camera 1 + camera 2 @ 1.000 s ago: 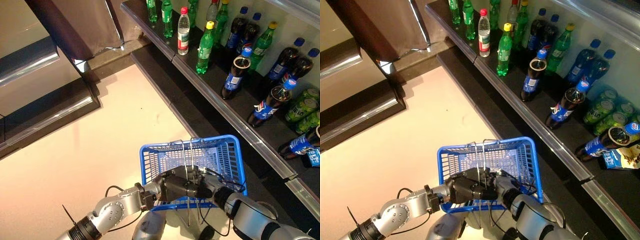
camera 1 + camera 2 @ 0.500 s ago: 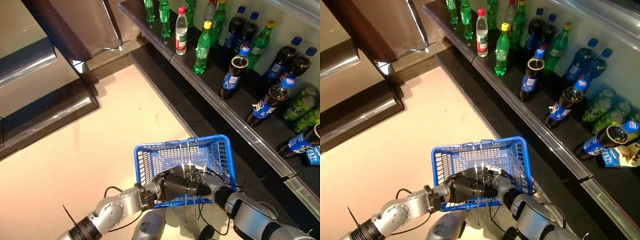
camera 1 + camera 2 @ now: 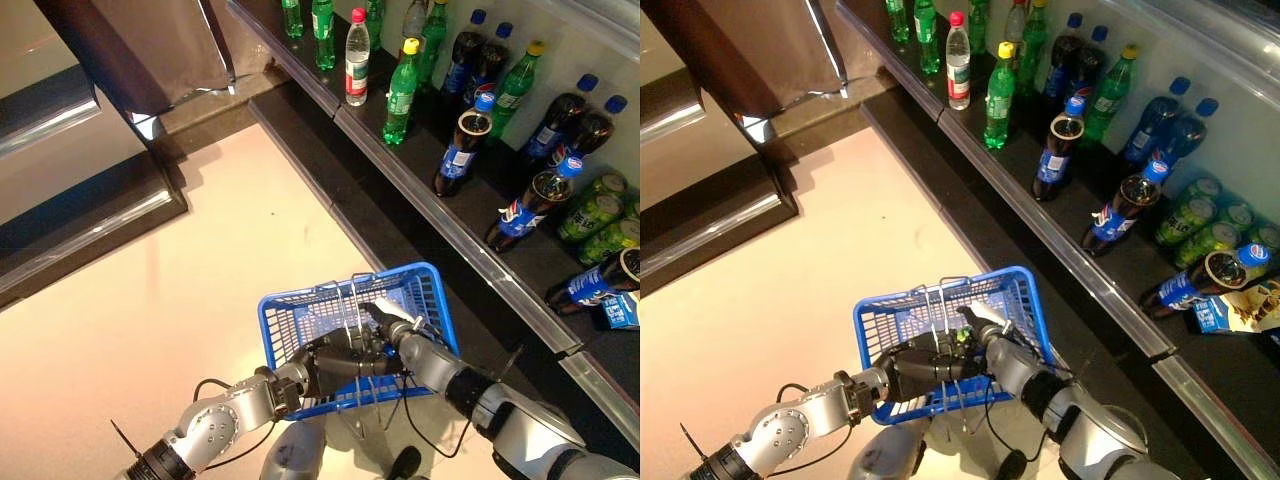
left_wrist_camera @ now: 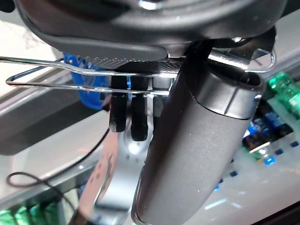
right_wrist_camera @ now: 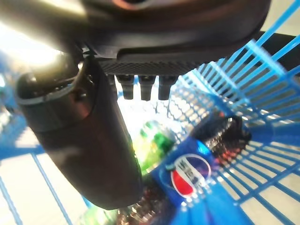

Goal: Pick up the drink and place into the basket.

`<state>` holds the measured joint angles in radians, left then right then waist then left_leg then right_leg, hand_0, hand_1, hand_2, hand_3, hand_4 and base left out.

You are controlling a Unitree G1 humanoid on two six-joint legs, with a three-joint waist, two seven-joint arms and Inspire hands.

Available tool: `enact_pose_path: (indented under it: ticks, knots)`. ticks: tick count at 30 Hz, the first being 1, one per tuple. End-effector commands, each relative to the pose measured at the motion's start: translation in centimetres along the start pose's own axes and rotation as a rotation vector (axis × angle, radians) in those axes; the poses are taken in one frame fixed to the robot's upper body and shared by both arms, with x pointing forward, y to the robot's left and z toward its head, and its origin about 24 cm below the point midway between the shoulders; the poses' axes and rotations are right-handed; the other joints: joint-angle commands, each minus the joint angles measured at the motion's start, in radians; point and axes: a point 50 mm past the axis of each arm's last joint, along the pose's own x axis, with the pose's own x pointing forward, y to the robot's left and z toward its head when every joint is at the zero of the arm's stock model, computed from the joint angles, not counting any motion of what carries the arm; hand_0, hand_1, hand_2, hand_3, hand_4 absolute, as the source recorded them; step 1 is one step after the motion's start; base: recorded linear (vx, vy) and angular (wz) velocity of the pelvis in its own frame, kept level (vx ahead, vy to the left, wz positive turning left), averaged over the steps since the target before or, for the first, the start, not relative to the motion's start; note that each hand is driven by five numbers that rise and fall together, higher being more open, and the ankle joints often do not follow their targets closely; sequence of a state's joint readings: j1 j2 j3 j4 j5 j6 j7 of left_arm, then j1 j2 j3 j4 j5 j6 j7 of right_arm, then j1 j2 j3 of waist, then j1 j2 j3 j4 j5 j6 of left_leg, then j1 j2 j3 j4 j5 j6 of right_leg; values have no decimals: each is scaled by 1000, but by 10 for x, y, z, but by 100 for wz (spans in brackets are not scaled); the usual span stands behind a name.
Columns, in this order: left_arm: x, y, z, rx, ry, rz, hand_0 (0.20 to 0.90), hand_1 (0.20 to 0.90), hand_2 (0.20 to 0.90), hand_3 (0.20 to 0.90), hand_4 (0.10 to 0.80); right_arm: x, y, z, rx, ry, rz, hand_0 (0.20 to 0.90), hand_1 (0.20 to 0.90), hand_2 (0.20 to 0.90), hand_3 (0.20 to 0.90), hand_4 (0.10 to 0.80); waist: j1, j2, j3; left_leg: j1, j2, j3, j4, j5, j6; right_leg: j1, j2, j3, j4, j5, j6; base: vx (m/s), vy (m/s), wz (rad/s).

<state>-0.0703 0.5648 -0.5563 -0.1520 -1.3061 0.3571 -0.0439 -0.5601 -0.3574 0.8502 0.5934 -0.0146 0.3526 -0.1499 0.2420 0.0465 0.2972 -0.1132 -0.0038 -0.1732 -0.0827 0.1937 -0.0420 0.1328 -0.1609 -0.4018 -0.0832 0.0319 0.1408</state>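
My left hand (image 3: pixel 335 362) is shut on the thin wire handles (image 4: pixel 93 77) of the blue basket (image 3: pixel 270 320), which is raised in front of me. My right hand (image 3: pixel 395 318) reaches over the basket's near rim, open and empty, with its thumb (image 5: pixel 79 140) above the basket's inside. In the right wrist view a dark cola bottle with a blue label (image 5: pixel 197 164) and a green bottle (image 5: pixel 152 143) lie in the basket below the hand.
A long dark shelf (image 3: pixel 450 215) runs along the right with standing green bottles (image 3: pixel 400 80), dark cola bottles (image 3: pixel 455 155) and green cans (image 3: pixel 590 215). A dark cabinet (image 3: pixel 120 50) stands at the far left. Pale floor lies between them.
My right hand has moved forward from beside the left hand to over the basket's inside. The basket has shifted slightly left and away from me. The view has shifted a little.
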Motion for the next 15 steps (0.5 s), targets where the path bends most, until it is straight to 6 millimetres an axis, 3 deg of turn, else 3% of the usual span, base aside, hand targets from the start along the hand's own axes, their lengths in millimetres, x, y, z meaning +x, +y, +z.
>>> enact_pose_path:
  ticks: [1,7,15]
  knots:
    - [-9,-98,61,-80,-388,-597,300,300,300,200,100,-7,-20,21,64,-119,-117,900,900,900,900,800,-1,-22,-75,66,52,68,-5,-140,-13,-71,-80,72,8,43,22,0,0,0]
    - [-12,-82,59,-123,-432,-512,300,300,300,200,100,-25,-29,16,215,-232,-200,900,900,900,900,800,-28,-25,-83,83,60,81,-5,-145,-14,-64,-77,87,6,42,26,9,6,-2]
    - [-30,-55,67,-94,-615,-343,300,300,300,200,100,-70,-54,14,450,-475,-381,900,900,900,900,800,-67,-25,-96,101,69,101,-5,-156,-13,-61,-74,109,4,40,35,12,13,-7]
